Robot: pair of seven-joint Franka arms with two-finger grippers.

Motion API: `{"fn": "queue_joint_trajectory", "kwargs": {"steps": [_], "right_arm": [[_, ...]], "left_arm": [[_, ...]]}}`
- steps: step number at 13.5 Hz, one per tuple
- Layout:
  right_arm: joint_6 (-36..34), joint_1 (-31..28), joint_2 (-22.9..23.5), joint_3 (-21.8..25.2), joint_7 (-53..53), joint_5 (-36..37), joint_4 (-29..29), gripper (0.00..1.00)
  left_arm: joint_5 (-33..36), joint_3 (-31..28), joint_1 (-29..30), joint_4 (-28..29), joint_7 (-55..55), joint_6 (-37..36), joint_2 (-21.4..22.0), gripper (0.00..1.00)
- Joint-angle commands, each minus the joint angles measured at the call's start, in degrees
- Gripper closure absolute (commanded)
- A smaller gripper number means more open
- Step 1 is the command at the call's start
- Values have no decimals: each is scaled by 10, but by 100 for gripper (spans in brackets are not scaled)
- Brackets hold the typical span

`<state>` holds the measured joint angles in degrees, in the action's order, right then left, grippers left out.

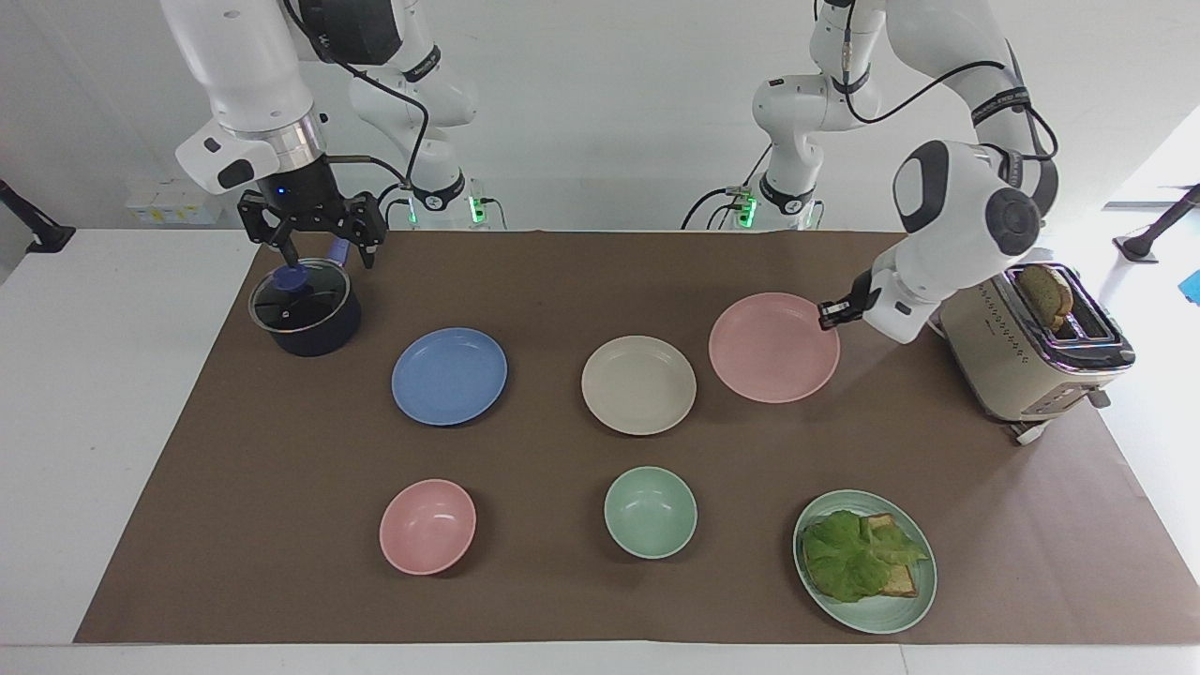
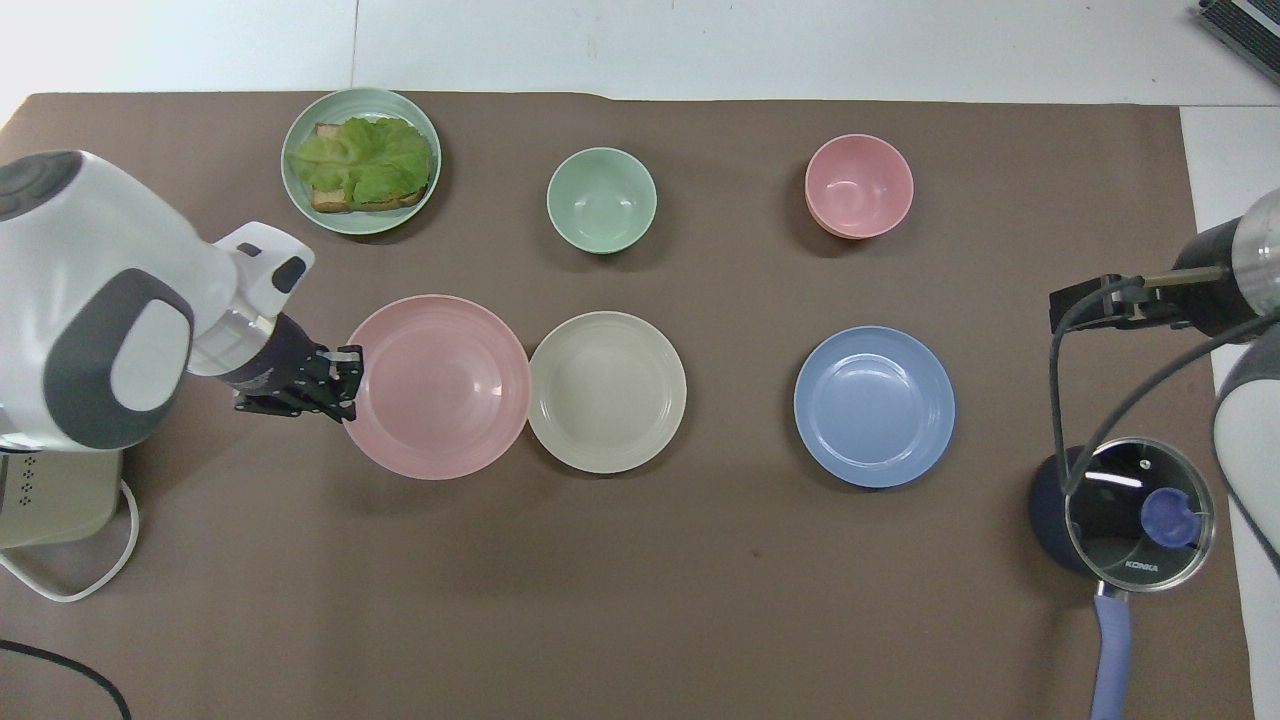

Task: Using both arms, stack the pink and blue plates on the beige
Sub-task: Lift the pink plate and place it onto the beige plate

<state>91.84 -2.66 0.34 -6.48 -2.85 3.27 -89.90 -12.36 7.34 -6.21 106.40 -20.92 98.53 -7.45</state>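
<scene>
My left gripper [image 1: 830,314] is shut on the rim of the pink plate [image 1: 773,347], at the edge toward the left arm's end of the table. It holds the plate up, roughly level, above the brown mat. From overhead, the pink plate [image 2: 437,385] sits right beside the beige plate [image 2: 607,391], their rims almost meeting. The beige plate [image 1: 638,384] lies flat at the middle of the mat. The blue plate [image 1: 449,375] lies flat toward the right arm's end. My right gripper [image 1: 328,255] hangs open over the mat near a lidded pot, holding nothing.
A dark pot with a glass lid [image 1: 305,309] stands nearer the robots than the right gripper. A cream toaster [image 1: 1036,352] with bread stands at the left arm's end. Farther from the robots lie a pink bowl [image 1: 427,525], a green bowl [image 1: 650,512] and a green plate [image 1: 914,600] with a lettuce sandwich.
</scene>
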Motion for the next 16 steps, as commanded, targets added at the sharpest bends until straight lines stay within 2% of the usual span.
{"fn": "queue_joint_trajectory", "kwargs": {"steps": [1,5,6,7,8,10,13,16], "right_arm": [[-3,-5,-8,-2,-6,-9,-3,0],[-3,-5,-10,-4,-7,-9,-4,0],[-3,-4,-10,-4,-7,-9,-5,0],[-3,-4,-10,-4,-7,-9,-5,0],[-3,-4,-10,-4,-7,-9,-5,0],[-4,-4,-10,-4,-7,-9,-5,0],[-5,-4,-12,-4,-7,-9,-8,0],[-4,-5,-13,-4,-7,-9,-11,0]], "left_arm": [[-32,-7,-79,38,-50,84,-1,100],[-47,-7,-142,94,-58,213,-24,100],[-47,-7,-142,95,-58,215,-23,85],[-47,-8,-143,94,-55,216,-24,3],[-47,-8,-142,94,-55,216,-24,0],[-41,-12,-130,87,-51,213,-27,0],[-22,-14,-30,71,38,204,-21,0],[82,-14,51,-22,127,145,-21,0]]}}
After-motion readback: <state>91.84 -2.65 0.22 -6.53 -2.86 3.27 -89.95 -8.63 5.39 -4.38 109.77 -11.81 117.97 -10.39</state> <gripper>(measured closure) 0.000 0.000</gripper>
